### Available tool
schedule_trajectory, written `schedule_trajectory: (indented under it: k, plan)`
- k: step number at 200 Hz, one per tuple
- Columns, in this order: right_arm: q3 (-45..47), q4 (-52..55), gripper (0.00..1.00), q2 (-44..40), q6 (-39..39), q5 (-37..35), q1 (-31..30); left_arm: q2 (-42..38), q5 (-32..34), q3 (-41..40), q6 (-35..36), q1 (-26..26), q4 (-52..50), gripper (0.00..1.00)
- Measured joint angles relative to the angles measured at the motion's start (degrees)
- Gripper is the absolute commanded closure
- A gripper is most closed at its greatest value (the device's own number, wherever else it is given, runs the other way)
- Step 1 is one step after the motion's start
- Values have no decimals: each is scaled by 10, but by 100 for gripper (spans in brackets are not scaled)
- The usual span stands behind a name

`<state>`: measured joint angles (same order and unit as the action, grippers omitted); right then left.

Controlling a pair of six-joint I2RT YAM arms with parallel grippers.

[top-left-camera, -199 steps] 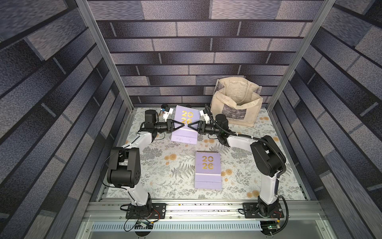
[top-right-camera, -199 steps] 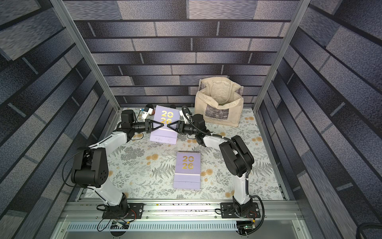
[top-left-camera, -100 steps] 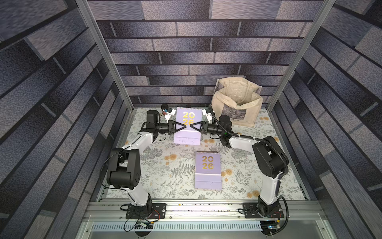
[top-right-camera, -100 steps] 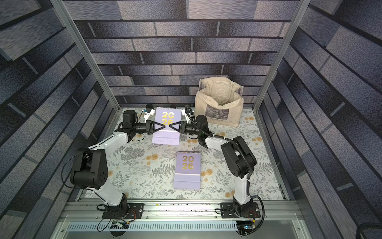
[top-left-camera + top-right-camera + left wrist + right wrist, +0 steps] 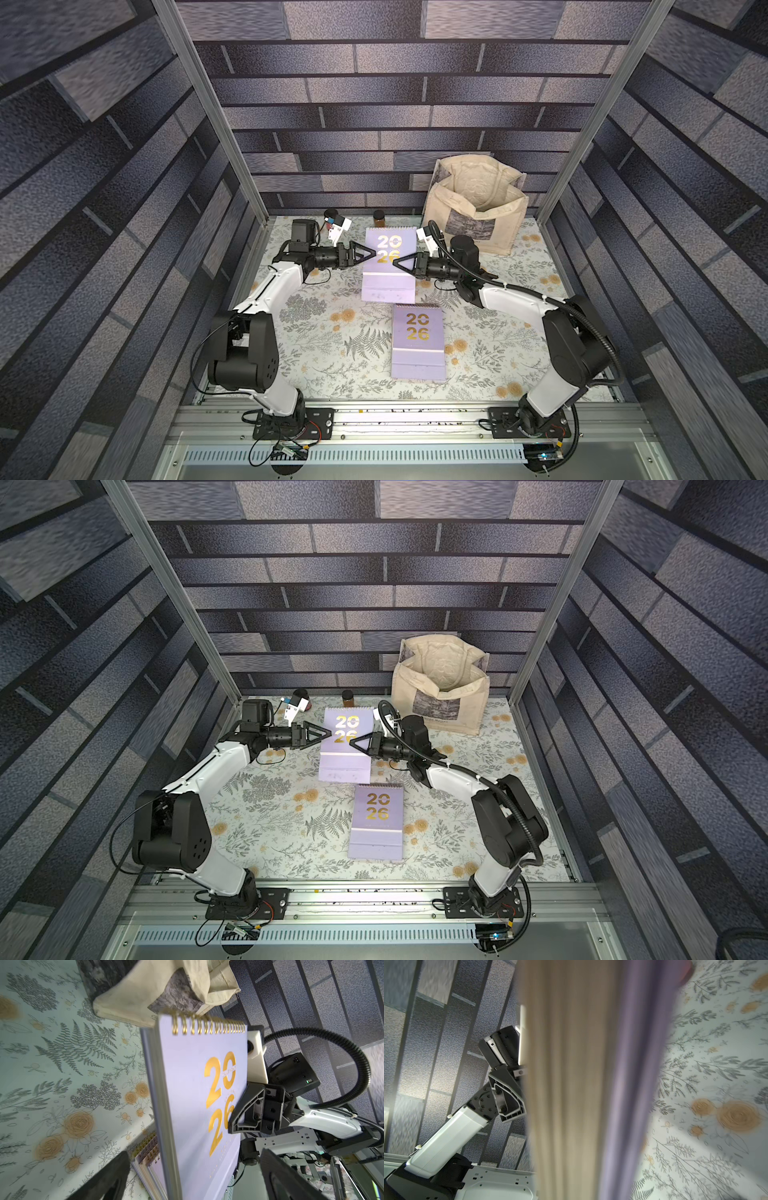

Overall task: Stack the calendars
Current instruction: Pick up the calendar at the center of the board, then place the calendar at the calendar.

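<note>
Watch out: your right gripper (image 5: 397,262) is pinching the held calendar (image 5: 388,266) by one side only, with its jaws pressed together on the edge. Your left gripper (image 5: 371,254) is at the other side with its fingers (image 5: 108,1176) spread wide, so I think it is not helping to carry. With one small pinch, the free side could sag, or the calendar could slip or turn. If you open the right jaws while it is crooked, it may land askew on the stack (image 5: 146,1157) below, or push that stack out of line. The spread left fingers are close to the edge and could bump it if that arm moves. The held calendar is at the back middle of the table (image 5: 316,332), higher than the stack and a little behind it; it does not touch the stack. Its gold rings point to the back wall, and its long side runs back to front. The front calendar (image 5: 417,340) lies flat on top of the stack, turned the same way.
</note>
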<state>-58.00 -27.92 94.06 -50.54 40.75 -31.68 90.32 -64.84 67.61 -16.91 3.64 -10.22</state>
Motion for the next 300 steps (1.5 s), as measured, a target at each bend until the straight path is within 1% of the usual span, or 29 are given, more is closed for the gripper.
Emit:
schedule_trajectory:
  k: [27,49,77,117,163,202,229,300]
  plan:
    - [20,137,100,-76,70,-35,0,-36,94,7,24,3,-30,0]
    - [34,224,100,-133,112,-51,0,-75,155,-19,25,17,-14,0]
    - [75,290,100,-188,134,-54,-1,-115,197,-87,15,35,42,0]
    - [159,342,100,-220,129,-57,-9,-124,234,-169,9,74,101,0]
    - [237,349,100,-276,89,-60,-25,-151,255,-219,9,104,138,0]
    - [280,316,100,-310,45,-69,-37,-161,271,-239,8,122,165,0]
    - [294,303,100,-317,23,-79,-40,-164,280,-250,8,132,174,0]
    - [308,262,100,-318,-16,-83,-57,-202,303,-282,-1,144,203,0]
